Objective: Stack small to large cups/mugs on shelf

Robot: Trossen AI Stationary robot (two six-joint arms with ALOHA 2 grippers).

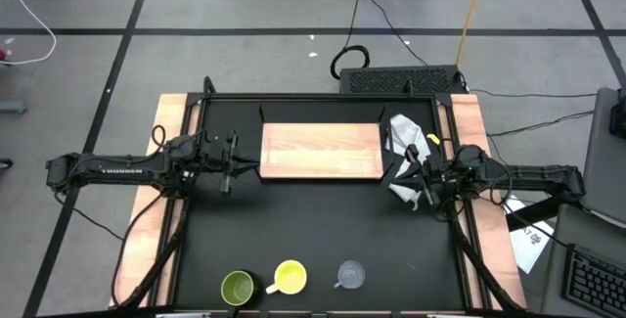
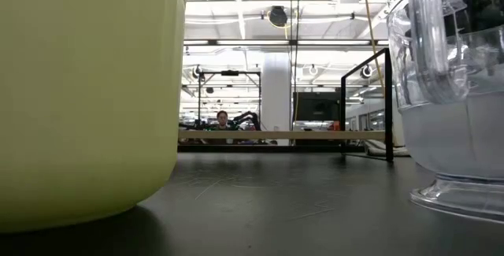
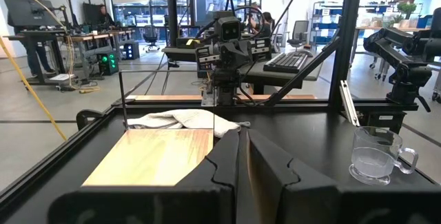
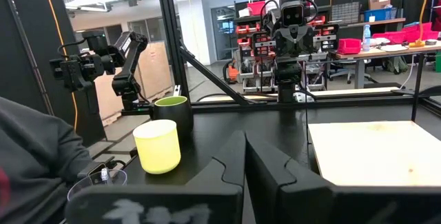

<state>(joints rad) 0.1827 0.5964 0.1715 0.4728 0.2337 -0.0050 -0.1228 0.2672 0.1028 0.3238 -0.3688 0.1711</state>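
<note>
Your three cups stand in a row at the worktop's near edge; the clear glass cup (image 1: 350,276) lies nearer the right end effector (image 1: 419,174), which is closed and empty, like the left end effector (image 1: 231,161).

White cloth (image 1: 409,134) lying crumpled on the black bench (image 1: 323,230), at its far right edge. Black mesh-topped box sitting just beyond the bench's far edge; cables (image 1: 357,24) trailing across the floor behind it.

The high view looks straight down on the whole bench (image 1: 323,230). The low view sits at bench height, right against the yellow mug (image 2: 83,90) and glass cup (image 2: 457,90). The wrist views face each other across the board (image 3: 155,156), which both share.
</note>
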